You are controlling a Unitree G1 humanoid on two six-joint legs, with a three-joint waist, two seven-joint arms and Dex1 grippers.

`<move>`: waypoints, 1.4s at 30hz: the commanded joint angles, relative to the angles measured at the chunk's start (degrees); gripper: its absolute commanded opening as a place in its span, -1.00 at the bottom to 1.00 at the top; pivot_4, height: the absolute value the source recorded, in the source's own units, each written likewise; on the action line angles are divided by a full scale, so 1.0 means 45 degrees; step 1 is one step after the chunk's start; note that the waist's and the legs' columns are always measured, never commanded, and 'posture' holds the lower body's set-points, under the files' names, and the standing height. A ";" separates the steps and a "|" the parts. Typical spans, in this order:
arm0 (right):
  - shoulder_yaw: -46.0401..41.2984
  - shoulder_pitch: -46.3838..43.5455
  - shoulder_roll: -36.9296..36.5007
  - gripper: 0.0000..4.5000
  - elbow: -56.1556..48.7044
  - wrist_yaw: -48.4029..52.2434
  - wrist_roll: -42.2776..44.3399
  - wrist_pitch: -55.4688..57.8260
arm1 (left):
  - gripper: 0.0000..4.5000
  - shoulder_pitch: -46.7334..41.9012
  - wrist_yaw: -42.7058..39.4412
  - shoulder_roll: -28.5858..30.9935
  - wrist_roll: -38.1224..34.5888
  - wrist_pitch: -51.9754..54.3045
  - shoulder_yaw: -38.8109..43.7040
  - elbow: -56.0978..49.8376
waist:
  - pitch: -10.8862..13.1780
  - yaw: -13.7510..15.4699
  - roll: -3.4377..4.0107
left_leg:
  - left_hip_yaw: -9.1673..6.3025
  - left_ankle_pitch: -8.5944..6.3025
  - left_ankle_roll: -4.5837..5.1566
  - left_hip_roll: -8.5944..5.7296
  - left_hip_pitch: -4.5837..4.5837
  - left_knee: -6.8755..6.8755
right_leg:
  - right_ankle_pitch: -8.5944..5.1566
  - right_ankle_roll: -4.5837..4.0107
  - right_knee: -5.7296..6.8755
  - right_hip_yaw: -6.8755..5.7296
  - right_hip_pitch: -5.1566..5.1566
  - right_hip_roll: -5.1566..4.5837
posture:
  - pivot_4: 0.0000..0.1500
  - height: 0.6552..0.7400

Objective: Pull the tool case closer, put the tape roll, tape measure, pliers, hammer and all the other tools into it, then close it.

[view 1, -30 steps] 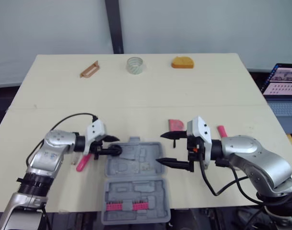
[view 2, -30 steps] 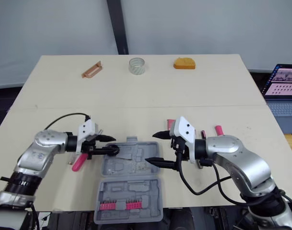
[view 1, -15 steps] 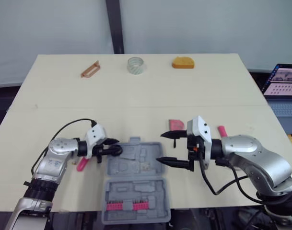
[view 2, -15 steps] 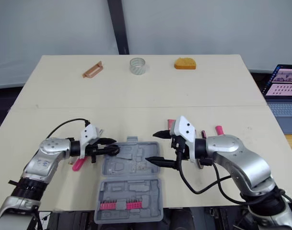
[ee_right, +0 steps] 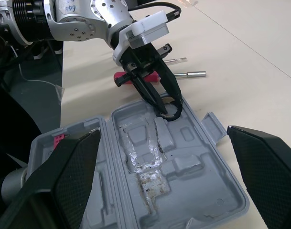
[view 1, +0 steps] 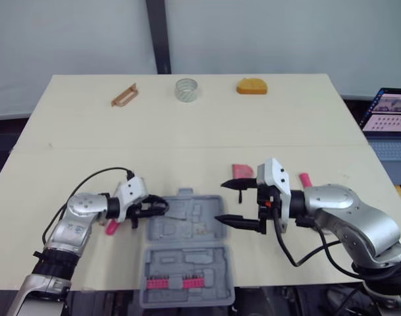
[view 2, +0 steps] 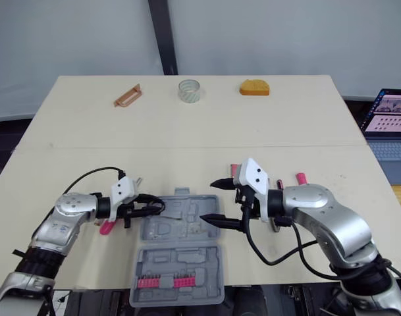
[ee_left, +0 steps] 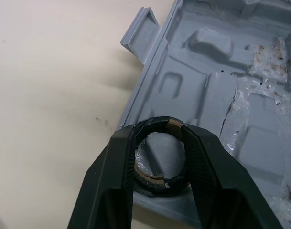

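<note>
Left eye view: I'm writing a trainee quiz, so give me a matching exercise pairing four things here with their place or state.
1. black tape roll
2. tape measure
3. tool case
4. right claw

a. just behind the right claw
b. spread wide, holding nothing
c. lying open at the table's near edge
d. gripped by the left claw

Pairs: 1-d, 2-a, 3-c, 4-b.

A pale table point(view 1: 187, 131) stands before a grey wall point(view 1: 266, 33), laptop point(view 1: 388, 112) beside.

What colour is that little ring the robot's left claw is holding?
The ring is black with a brown inner lining, clearest in the left wrist view.
</note>
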 commanded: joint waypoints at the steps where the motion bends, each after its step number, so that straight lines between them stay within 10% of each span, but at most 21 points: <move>1: -0.0214 -0.0169 0.0037 1.00 -0.0132 0.0031 0.0064 -0.0295 | -0.26 0.0046 0.0072 0.0216 0.0446 -0.0411 -0.0185 0.0235 | 0.0000 -0.0001 0.0000 | 0.0001 0.0000 0.0000 0.0000 0.0000 0.0000 | 0.0000 0.0000 0.0000 0.0000 0.0000 0.0000 | 1.00 1.00; 18: -0.0339 -0.0120 0.0116 1.00 0.0411 0.0132 -0.0138 -0.0752 | -0.26 -0.0065 -0.0229 0.0310 -0.0225 -0.0068 0.0022 0.0446 | -0.0005 -0.0014 0.0003 | 0.0001 0.0000 0.0000 0.0000 0.0025 -0.0002 | 0.0000 0.0000 0.0000 0.0000 0.0029 0.0000 | 1.00 1.00; 31: -0.4665 0.2138 -0.1705 1.00 0.3790 0.1164 0.0335 -0.1360 | -0.26 0.1434 0.0239 0.3111 -0.3269 0.4472 0.5368 -0.2080 | 0.0003 -0.0002 -0.0002 | 0.0000 -0.0003 0.0006 0.0000 0.0022 -0.0030 | 0.0000 0.0000 -0.0018 0.0000 0.0026 -0.0002 | 1.00 1.00; 38: -0.6202 0.3178 -0.2687 1.00 0.8792 0.1891 -0.1061 -0.3638 | 0.98 0.4811 0.1039 0.3466 -0.2956 0.3515 0.8936 -0.0749 | 0.0007 -0.0054 0.0002 | 0.0026 -0.0003 0.0006 0.0004 0.0033 -0.0052 | 0.0000 0.0000 -0.0035 0.0001 0.0023 -0.0001 | 1.00 1.00; 42: -0.6154 0.2772 -0.2774 1.00 1.1553 0.1983 -0.1923 -0.5083 | 0.98 0.6097 0.1400 0.3311 -0.2842 0.2700 1.0186 0.0133 | 0.0010 -0.0038 0.0003 | 0.0042 -0.0004 0.0007 0.0004 0.0037 -0.0051 | 0.0000 0.0000 -0.0048 0.0009 0.0023 -0.0002 | 1.00 1.00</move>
